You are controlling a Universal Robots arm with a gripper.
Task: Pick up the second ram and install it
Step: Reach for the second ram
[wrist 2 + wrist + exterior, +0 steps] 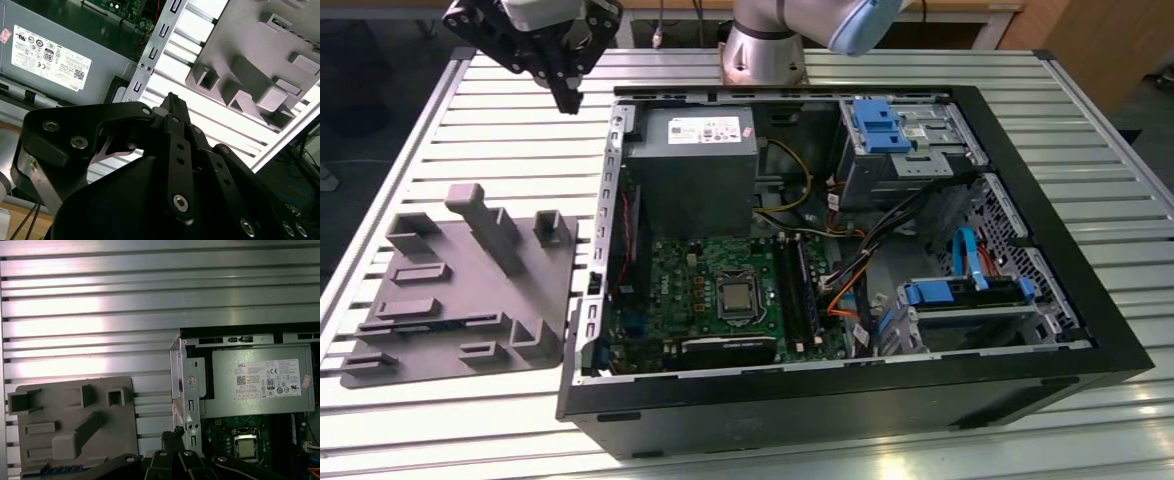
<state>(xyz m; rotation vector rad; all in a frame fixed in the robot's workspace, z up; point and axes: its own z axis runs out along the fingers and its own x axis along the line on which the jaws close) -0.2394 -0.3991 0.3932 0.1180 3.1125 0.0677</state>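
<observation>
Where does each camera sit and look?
Exterior view: off the arm, looking down on the open black computer case, grey plastic tray with raised blocks, grey robot arm and black pincer.
First wrist view: on the arm, looking down at tray and case, pincer in front.
Second wrist view: on the arm, along the pincer.
All share the tray.

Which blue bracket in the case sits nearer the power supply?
The far blue bracket, level with the grey power supply; the other blue bracket lies lower in the exterior view, toward its right.
</observation>
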